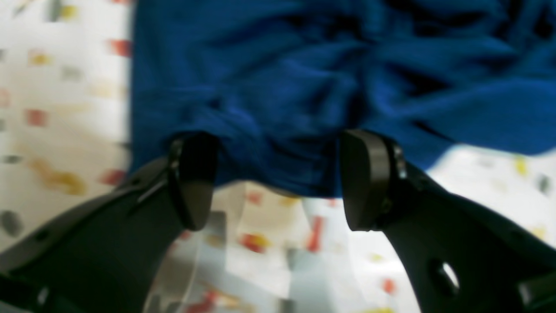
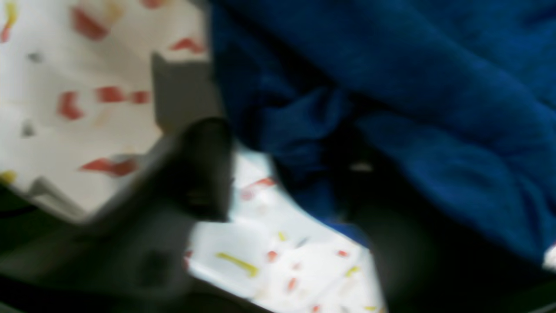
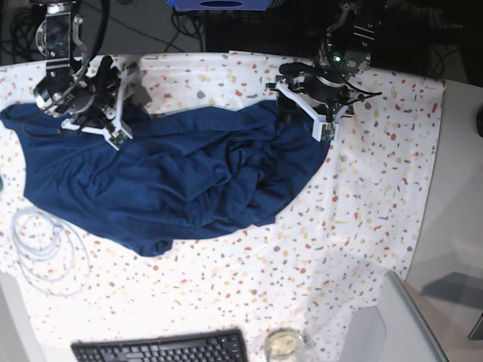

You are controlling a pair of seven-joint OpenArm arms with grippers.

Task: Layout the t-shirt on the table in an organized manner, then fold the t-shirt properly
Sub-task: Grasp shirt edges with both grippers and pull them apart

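The dark navy t-shirt lies crumpled and bunched across the left and middle of the speckled table. My left gripper stands at the shirt's far right edge. In the left wrist view it is open, with the shirt's hem lying between and just past the fingertips. My right gripper is at the shirt's far left part. The right wrist view is blurred: its jaws stand apart around a fold of the t-shirt, and one finger shows dark on the left.
A coiled white cable lies on the table's left side below the shirt. A black keyboard and a small glass sit at the near edge. A grey slab stands at the near right, beside the plain grey surface.
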